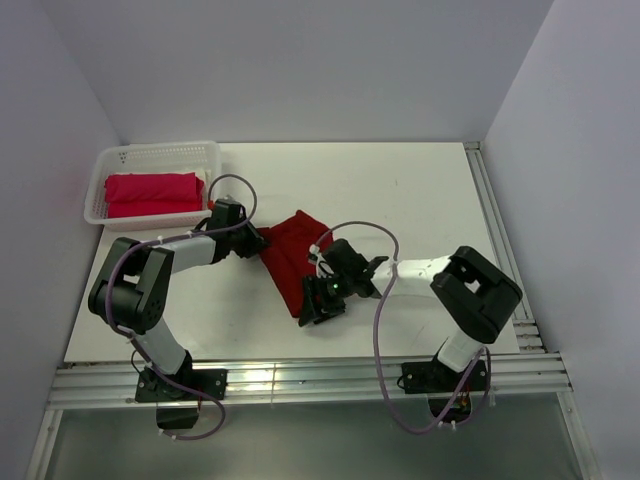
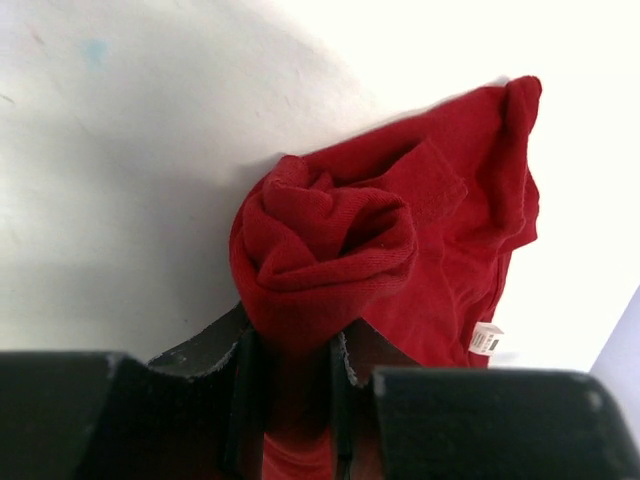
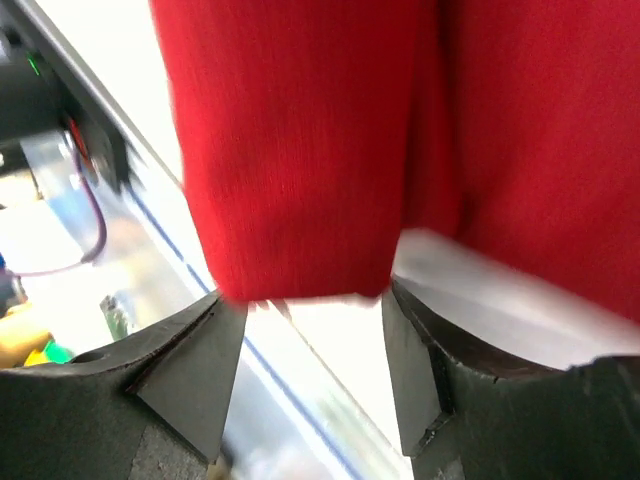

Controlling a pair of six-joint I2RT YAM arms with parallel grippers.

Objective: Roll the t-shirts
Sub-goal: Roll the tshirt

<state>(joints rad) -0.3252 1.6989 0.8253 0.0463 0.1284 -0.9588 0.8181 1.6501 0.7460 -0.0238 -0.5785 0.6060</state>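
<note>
Pinkish-red shirt (image 1: pixel 150 193) looks rolled, in the basket (image 1: pixel 160 148). Crimson shirt (image 1: pixel 290 260) sits mid-table, part rolled. Your left gripper (image 2: pixel 295 350) clamps its rolled end; right gripper (image 3: pixel 315 305) jaws are apart at the hem. Rolling unfinished.

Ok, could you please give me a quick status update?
Left hand shut on crimson t-shirt, partly rolled. Right hand open at its edge. Pink t-shirt in basket. Nothing obstructing.

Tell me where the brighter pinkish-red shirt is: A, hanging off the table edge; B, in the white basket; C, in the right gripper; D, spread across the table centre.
B: the pinkish-red shirt lies folded inside the white basket at the far left.
</note>
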